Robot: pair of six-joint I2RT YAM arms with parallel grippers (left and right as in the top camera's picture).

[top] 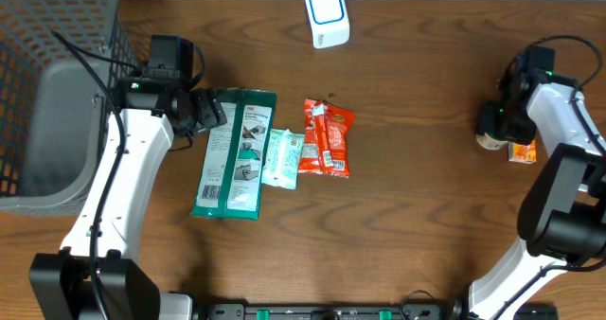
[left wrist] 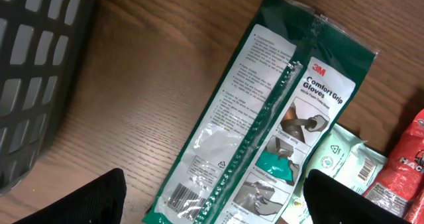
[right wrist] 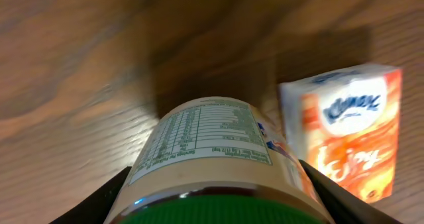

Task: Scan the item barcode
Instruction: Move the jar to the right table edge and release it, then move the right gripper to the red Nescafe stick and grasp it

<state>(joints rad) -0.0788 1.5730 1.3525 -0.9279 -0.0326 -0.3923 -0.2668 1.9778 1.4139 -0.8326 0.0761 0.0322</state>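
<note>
A white scanner with a blue face [top: 327, 15] stands at the table's far edge. A green glove package [top: 235, 154] lies flat with its barcode [left wrist: 182, 196] facing up near its lower end. My left gripper [top: 216, 112] hovers open over this package [left wrist: 265, 118], and its fingers are well above its upper left edge. At the far right, my right gripper [top: 497, 121] is shut on a jar [right wrist: 205, 138] with a green lid and a nutrition label. Its fingers [right wrist: 331, 197] press on both sides of the jar [top: 490, 135].
A pale green wipes pack [top: 282, 157] and a red snack packet [top: 327, 137] lie just right of the glove package. An orange tissue pack [top: 523, 151] sits beside the jar. A grey wire basket [top: 47, 93] fills the left side.
</note>
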